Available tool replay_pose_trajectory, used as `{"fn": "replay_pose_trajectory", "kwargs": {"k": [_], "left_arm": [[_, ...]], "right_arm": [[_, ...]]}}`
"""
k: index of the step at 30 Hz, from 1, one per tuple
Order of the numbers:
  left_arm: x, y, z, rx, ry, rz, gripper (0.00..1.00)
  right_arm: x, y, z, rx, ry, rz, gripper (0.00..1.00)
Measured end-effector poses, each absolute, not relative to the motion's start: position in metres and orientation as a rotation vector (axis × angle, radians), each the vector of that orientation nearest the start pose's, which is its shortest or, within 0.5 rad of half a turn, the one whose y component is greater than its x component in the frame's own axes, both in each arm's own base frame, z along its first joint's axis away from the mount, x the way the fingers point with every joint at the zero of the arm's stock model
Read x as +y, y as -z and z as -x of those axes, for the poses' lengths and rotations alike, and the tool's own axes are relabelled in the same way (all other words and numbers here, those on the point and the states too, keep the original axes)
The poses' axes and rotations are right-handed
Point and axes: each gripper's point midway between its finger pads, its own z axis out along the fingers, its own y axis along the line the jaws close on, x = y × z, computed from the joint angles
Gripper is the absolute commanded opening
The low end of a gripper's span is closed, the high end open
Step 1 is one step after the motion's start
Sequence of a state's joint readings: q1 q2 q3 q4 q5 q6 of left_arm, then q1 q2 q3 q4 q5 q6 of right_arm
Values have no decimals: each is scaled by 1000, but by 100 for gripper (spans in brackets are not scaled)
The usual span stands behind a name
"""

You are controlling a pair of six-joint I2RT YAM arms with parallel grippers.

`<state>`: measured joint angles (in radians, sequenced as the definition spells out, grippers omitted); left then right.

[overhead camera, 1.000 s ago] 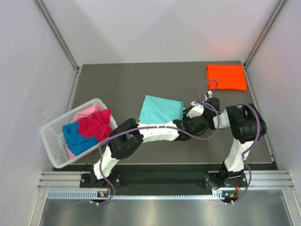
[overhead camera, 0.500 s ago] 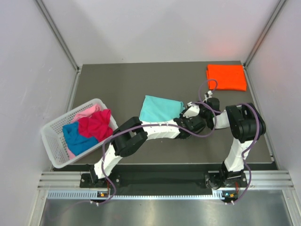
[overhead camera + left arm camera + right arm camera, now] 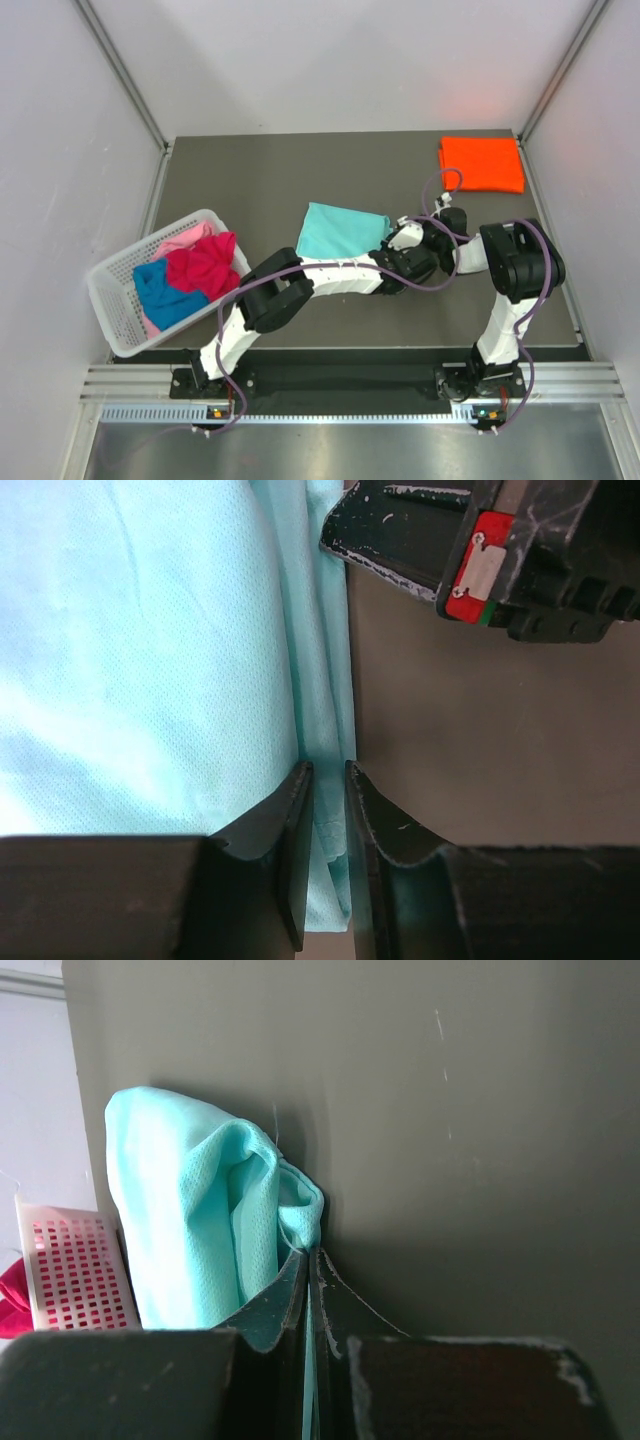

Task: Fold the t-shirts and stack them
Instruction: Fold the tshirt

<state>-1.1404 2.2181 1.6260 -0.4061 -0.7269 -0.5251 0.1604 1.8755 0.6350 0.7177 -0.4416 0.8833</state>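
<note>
Though vague overhead — claws [image 3: 328,772] [image 3: 309,1255] on t-shirt [image 3: 150,640]

The teal t-shirt [image 3: 340,230] lies folded into a rough rectangle near the middle of the bench [image 3: 260,180], slightly skewed; its right-hand edge is bunched into soft layered folds, and that edge sits between the slightly open fingers of the left gripper [image 3: 327,775] and is pinched by the right gripper [image 3: 310,1256]; the weave shows as a fine mesh up close. The orange t-shirt [image 3: 482,164] lies flat, folded into a neat rectangle, at the far right corner of the bench, well apart from the teal one. The magenta-red t-shirt [image 3: 203,265], the blue t-shirt [image 3: 163,292] and the pink t-shirt [image 3: 186,240] lie crumpled and unfolded together in the basket [image 3: 108,305] at the left; the magenta-red one lies uppermost, reaching toward the right rim.
</note>
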Motion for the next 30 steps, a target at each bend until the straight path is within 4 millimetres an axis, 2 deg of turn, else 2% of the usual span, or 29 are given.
{"fn": "replay_pose_trajectory", "kwargs": {"k": [11,14,23,30], "left_arm": [[-413,-28,-307,2217,-95,-427,20],[-414,-27,-307,2218,-86,-423,0],[-415,-26,-303,2225,-58,-438,0],[-410,-26,-293,2239,-33,-453,0]], "right_arm": [[169,-21,-390,2169,-1067,-513,0],[169,-21,-390,2169,-1067,-513,0],[169,-21,-391,2172,-1065,-513,0],[169,-22,-395,2188,-1051,-506,0]]}}
